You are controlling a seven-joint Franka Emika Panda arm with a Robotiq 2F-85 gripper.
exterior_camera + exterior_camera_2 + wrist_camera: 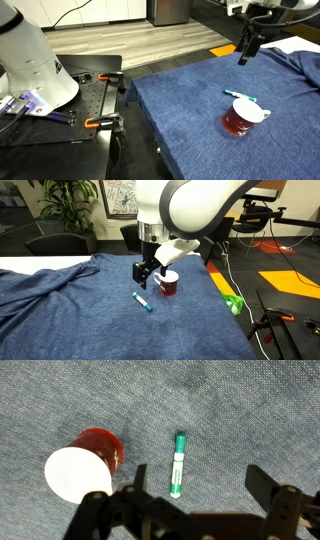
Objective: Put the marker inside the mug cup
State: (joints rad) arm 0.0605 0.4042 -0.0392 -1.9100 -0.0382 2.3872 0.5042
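Observation:
The marker is teal-green with a white part and lies flat on the blue cloth; it also shows in both exterior views. The mug cup, dark red outside and white inside, stands upright beside it, also seen in both exterior views. My gripper is open and empty. It hangs above the cloth, over the marker, its fingers clear of it. In the exterior views the gripper is raised above both things.
The blue cloth covers the table. A clamp and black side table with a white robot base stand beside it. A green object lies at the cloth's edge. Chairs and a plant stand behind.

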